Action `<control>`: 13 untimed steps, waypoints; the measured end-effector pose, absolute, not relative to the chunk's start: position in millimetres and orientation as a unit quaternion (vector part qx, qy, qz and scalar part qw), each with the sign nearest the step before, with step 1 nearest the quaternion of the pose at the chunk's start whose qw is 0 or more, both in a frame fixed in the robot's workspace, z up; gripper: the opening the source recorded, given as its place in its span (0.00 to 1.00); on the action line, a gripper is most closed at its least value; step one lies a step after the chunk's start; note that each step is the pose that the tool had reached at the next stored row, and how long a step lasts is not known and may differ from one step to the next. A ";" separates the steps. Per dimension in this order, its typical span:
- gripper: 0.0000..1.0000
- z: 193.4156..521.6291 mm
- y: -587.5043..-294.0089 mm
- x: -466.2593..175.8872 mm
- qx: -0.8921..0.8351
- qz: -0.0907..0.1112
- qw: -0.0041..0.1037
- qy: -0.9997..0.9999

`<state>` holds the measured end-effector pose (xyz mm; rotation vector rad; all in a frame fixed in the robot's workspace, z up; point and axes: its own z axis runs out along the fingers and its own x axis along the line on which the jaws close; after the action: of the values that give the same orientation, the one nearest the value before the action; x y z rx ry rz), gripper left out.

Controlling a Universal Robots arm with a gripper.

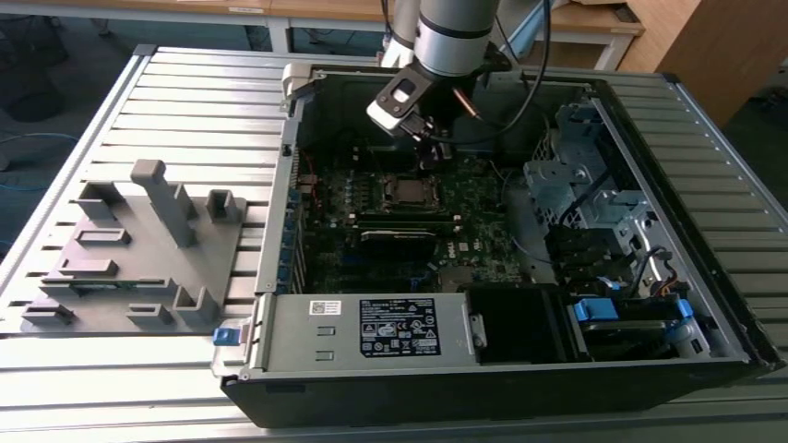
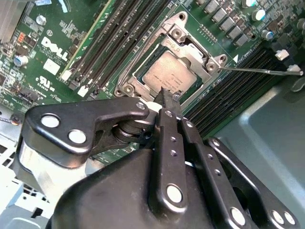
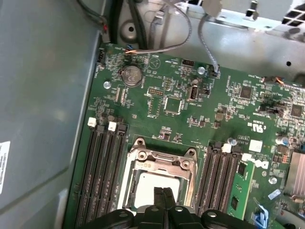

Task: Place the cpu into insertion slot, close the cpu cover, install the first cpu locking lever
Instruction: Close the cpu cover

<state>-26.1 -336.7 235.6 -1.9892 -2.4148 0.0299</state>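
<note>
Probably pressing the cpu cover (image 2: 188,50) flat over the socketed cpu (image 2: 164,76) with the gripper (image 2: 169,98), jaws pinched together and empty, at 1 o'clock of the socket in the exterior view, aiming tips at frame, not chip.

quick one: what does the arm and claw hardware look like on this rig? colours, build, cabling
Arm: silver-grey round tube. A light grey box sits at the wrist, and black cables hang beside it. Claw: glossy black, built of flat linkage bars joined by round silver pins, narrowing to two slim black fingers.
</note>
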 end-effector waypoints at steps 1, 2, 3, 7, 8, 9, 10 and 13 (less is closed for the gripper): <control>0.10 235.6 -336.7 -26.1 -0.632 0.010 0.006 -0.775; 0.10 235.6 -336.7 -26.1 -0.629 0.010 0.006 -0.778; 0.10 235.6 -336.7 -26.1 -0.625 0.010 0.006 -0.780; 0.10 235.6 -336.7 -26.1 -0.614 0.010 0.006 -0.789; 0.10 235.6 -336.7 -26.1 -0.612 0.010 0.006 -0.791; 0.10 235.5 -336.7 -26.1 -0.609 0.009 0.006 -0.793; 0.10 235.5 -336.7 -26.1 -0.607 0.009 0.006 -0.795; 0.10 235.6 -336.7 -26.1 -0.598 0.008 0.007 -0.801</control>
<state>-26.1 -336.7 235.6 -1.8708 -2.5053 0.0252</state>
